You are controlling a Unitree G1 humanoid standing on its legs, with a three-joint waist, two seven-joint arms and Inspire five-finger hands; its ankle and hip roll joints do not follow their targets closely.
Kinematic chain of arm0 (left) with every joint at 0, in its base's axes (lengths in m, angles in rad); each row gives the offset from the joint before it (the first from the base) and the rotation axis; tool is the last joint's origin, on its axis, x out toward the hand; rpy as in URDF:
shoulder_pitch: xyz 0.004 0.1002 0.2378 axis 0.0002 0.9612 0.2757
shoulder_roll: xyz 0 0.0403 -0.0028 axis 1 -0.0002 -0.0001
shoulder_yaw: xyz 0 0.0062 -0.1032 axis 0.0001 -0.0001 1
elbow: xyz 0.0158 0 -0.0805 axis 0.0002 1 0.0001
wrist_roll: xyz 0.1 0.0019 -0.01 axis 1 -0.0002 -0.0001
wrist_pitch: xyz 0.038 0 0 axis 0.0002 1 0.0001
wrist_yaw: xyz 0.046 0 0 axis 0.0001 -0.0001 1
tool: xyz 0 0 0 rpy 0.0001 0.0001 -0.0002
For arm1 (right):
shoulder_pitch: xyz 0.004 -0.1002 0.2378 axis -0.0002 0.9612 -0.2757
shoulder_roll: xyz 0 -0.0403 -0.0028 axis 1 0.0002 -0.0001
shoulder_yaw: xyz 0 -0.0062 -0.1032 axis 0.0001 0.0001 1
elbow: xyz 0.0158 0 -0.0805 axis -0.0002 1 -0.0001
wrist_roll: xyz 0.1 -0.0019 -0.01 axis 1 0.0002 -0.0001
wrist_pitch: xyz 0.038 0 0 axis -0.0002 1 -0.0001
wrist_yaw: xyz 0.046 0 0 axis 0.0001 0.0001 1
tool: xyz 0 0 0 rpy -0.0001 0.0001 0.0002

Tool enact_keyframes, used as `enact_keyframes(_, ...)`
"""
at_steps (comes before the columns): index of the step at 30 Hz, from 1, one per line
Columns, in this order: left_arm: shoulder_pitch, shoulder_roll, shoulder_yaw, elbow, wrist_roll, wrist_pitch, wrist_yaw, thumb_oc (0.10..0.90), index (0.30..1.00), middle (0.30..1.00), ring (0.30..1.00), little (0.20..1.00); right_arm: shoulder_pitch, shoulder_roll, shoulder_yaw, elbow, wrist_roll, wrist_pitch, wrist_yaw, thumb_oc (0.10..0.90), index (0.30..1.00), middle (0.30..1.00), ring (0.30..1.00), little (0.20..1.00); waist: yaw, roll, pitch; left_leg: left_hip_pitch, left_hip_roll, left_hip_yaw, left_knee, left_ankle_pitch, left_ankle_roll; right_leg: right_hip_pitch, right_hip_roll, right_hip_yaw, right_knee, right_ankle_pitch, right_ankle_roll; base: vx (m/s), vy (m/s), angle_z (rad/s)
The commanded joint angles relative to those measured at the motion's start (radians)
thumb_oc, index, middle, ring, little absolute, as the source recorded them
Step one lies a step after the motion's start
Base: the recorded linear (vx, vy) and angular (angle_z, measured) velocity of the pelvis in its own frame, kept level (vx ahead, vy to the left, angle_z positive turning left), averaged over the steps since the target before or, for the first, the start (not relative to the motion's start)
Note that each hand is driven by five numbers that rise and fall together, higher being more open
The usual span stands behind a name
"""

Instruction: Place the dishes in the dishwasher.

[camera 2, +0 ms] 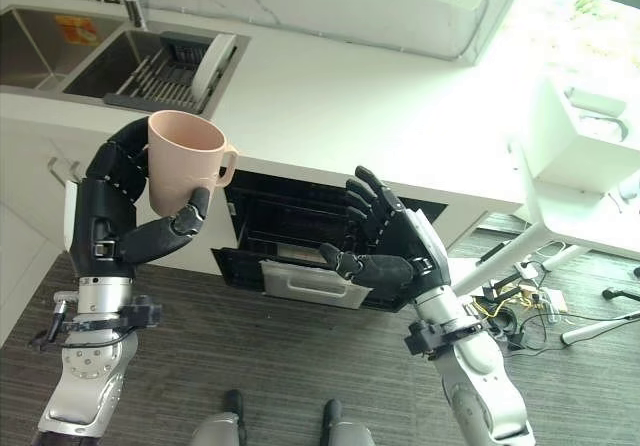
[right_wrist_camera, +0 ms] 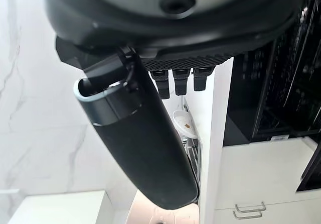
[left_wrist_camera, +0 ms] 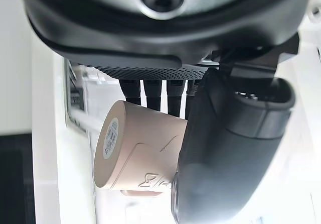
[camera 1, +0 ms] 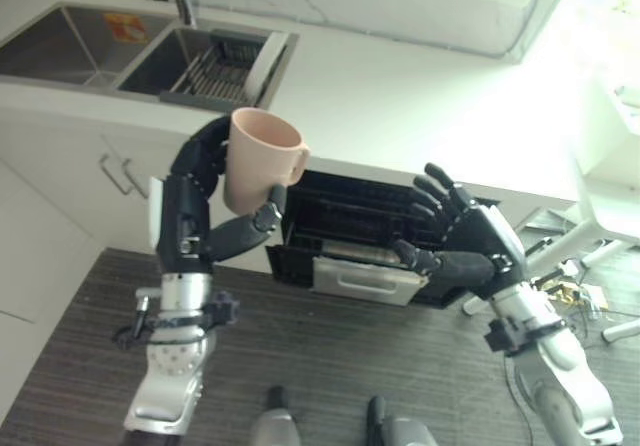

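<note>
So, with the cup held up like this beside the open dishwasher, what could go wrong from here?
1. The left hand holds the pink cup high, at counter level, with fingers and thumb curled round its body; if that hold loosens, the cup may fall to the floor.
2. The open right hand hovers in front of the open dishwasher; it could block the cup's way in.
3. The cup must come down under the counter edge; it might strike it.

No print is readable. The mug carries a white sticker on its base and raised characters on its side, both too blurred to make out.
</note>
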Motion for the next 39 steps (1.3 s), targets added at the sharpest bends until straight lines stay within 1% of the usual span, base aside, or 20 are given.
enact_keyframes(1,-0.130,0.007,-0.040,-0.047,0.052,-0.124,-0.016,0.400,0.300,0.300,0.300,0.300,-0.129,0.008,-0.018,-0.059,0.114,-0.076,0.022,0.800,0.900,0.900,0.900,0.900,0.002,0.009,-0.060,0.023,0.032,-0.036,0.131,-0.090,-0.086,0.000,-0.058,0.018,0.017,-0.012,0.087,0.03,-0.061,0.12)
enact_keyframes(3,-0.139,-0.003,-0.069,-0.037,0.082,-0.122,-0.013,0.400,0.300,0.300,0.300,0.300,-0.147,0.018,-0.008,-0.039,0.140,-0.071,0.030,0.800,0.900,0.900,0.900,0.900,-0.004,0.020,-0.064,0.021,0.051,-0.045,0.131,-0.088,-0.089,0.009,-0.056,0.008,0.017,-0.016,0.083,0.03,0.064,0.01)
enact_keyframes(4,-0.157,0.000,-0.098,-0.009,0.115,-0.125,0.019,0.400,0.300,0.300,0.300,0.300,-0.161,0.023,0.010,-0.032,0.161,-0.067,0.030,0.800,0.900,0.900,0.900,0.900,-0.006,0.030,-0.076,0.015,0.032,-0.093,0.131,-0.106,-0.090,0.010,-0.050,0.020,0.017,-0.019,0.087,0.02,0.097,-0.05)
enact_keyframes(5,-0.166,0.004,-0.112,0.004,0.136,-0.124,0.035,0.400,0.300,0.300,0.300,0.300,-0.164,0.023,0.017,-0.029,0.186,-0.068,0.028,0.800,0.900,0.900,0.900,0.900,-0.008,0.034,-0.082,0.013,0.024,-0.107,0.131,-0.113,-0.089,0.010,-0.048,0.026,0.017,-0.022,0.088,0.03,0.116,0.03)
enact_keyframes(7,-0.198,0.011,-0.141,0.039,0.160,-0.121,0.057,0.400,0.300,0.300,0.300,0.300,-0.165,0.025,0.018,-0.022,0.242,-0.051,0.029,0.800,0.900,0.900,0.900,0.900,-0.020,0.042,-0.100,0.015,0.028,-0.112,0.131,-0.125,-0.097,0.016,-0.054,0.027,0.017,-0.030,0.093,0.06,0.098,-0.01)
enact_keyframes(10,-0.217,0.012,-0.161,0.069,0.197,-0.137,0.065,0.400,0.300,0.300,0.300,0.300,-0.161,0.042,0.031,-0.019,0.257,-0.027,0.035,0.800,0.900,0.900,0.900,0.900,-0.026,0.047,-0.116,0.029,0.030,-0.106,0.131,-0.139,-0.104,0.025,-0.077,0.015,0.017,-0.030,0.106,0.08,0.107,0.08)
enact_keyframes(12,-0.233,0.014,-0.179,0.084,0.266,-0.159,0.084,0.400,0.300,0.300,0.300,0.300,-0.163,0.053,0.040,-0.018,0.270,-0.022,0.041,0.800,0.900,0.900,0.900,0.900,-0.027,0.047,-0.120,0.032,0.016,-0.116,0.131,-0.151,-0.101,0.024,-0.089,0.018,0.017,-0.025,0.117,0.03,0.071,0.13)
enact_keyframes(14,-0.249,0.022,-0.195,0.095,0.284,-0.171,0.083,0.400,0.300,0.300,0.300,0.300,-0.171,0.063,0.052,-0.011,0.276,-0.025,0.038,0.800,0.900,0.900,0.900,0.900,-0.026,0.046,-0.123,0.036,0.008,-0.120,0.131,-0.162,-0.097,0.023,-0.098,0.023,0.017,-0.022,0.125,0.03,0.060,0.09)
enact_keyframes(17,-0.265,0.025,-0.211,0.110,0.272,-0.187,0.055,0.400,0.300,0.300,0.300,0.300,-0.180,0.081,0.070,0.006,0.285,-0.027,0.033,0.800,0.900,0.900,0.900,0.900,-0.026,0.041,-0.127,0.052,-0.004,-0.114,0.131,-0.180,-0.084,0.024,-0.110,0.030,0.017,-0.017,0.135,0.03,0.035,-0.05)
enact_keyframes(22,-0.286,0.024,-0.233,0.112,0.247,-0.189,0.014,0.400,0.300,0.300,0.300,0.300,-0.195,0.095,0.078,0.024,0.289,-0.022,0.030,0.800,0.900,0.900,0.900,0.900,-0.026,0.037,-0.131,0.067,-0.009,-0.114,0.131,-0.196,-0.075,0.027,-0.114,0.040,0.017,-0.017,0.139,0.00,0.003,-0.01)
enact_keyframes(28,-0.279,0.023,-0.242,0.100,0.204,-0.197,-0.042,0.400,0.300,0.300,0.300,0.300,-0.213,0.079,0.063,0.040,0.223,-0.045,0.007,0.800,0.900,0.900,0.900,0.900,-0.024,0.035,-0.136,0.078,-0.005,-0.113,0.131,-0.205,-0.074,0.030,-0.110,0.050,0.017,-0.018,0.139,0.02,-0.002,-0.05)
enact_keyframes(36,-0.270,0.021,-0.236,0.075,0.176,-0.184,-0.066,0.400,0.300,0.300,0.300,0.300,-0.224,0.068,0.053,0.044,0.215,-0.036,-0.001,0.800,0.900,0.900,0.900,0.900,-0.020,0.033,-0.141,0.082,-0.002,-0.118,0.131,-0.206,-0.075,0.034,-0.107,0.052,0.017,-0.021,0.135,0.02,-0.001,-0.02)
enact_keyframes(38,-0.269,0.020,-0.243,0.079,0.177,-0.180,-0.071,0.400,0.300,0.300,0.300,0.300,-0.232,0.071,0.059,0.044,0.258,-0.025,0.025,0.800,0.900,0.900,0.900,0.900,-0.017,0.033,-0.141,0.081,-0.002,-0.121,0.131,-0.206,-0.076,0.035,-0.107,0.048,0.017,-0.023,0.134,0.00,0.000,0.00)
enact_keyframes(39,-0.273,0.017,-0.248,0.085,0.178,-0.181,-0.074,0.400,0.300,0.300,0.300,0.300,-0.240,0.083,0.065,0.040,0.350,0.000,0.051,0.800,0.900,0.900,0.900,0.900,-0.014,0.032,-0.141,0.081,-0.002,-0.121,0.131,-0.206,-0.076,0.036,-0.108,0.045,0.017,-0.024,0.133,0.00,0.000,0.00)
